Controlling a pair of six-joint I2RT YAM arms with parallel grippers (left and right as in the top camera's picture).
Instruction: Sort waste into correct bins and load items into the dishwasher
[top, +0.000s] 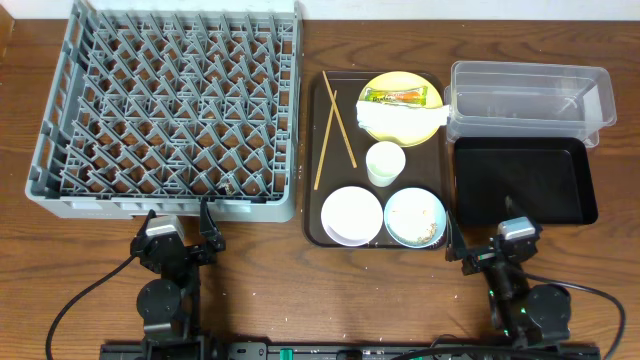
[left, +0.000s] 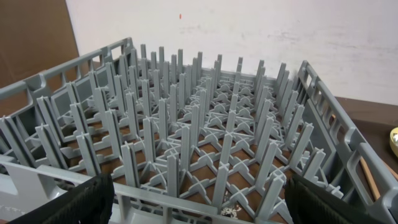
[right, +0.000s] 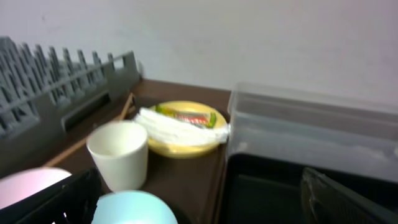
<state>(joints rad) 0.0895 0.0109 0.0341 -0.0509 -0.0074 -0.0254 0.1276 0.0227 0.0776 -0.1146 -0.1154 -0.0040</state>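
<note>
— What is sitting directly on the brown wooden tabletop (top: 330, 290)?
— A large square grey plastic dish rack (top: 160, 208) is taking up the left side. A brown rectangular serving tray (top: 425, 165) is lying just beside it, in the middle.
— And on the right?
— A clear plastic rectangular tub (top: 530, 68) is standing towards the far side, and a shallow glossy black rectangular tray (top: 520, 185) is lying just in front of it.

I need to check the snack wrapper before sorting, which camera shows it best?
The overhead view: the snack wrapper lies clearly visible on the yellow plate beside the napkin. The right wrist view shows it blurred behind the napkin. The left wrist view misses it.
</note>
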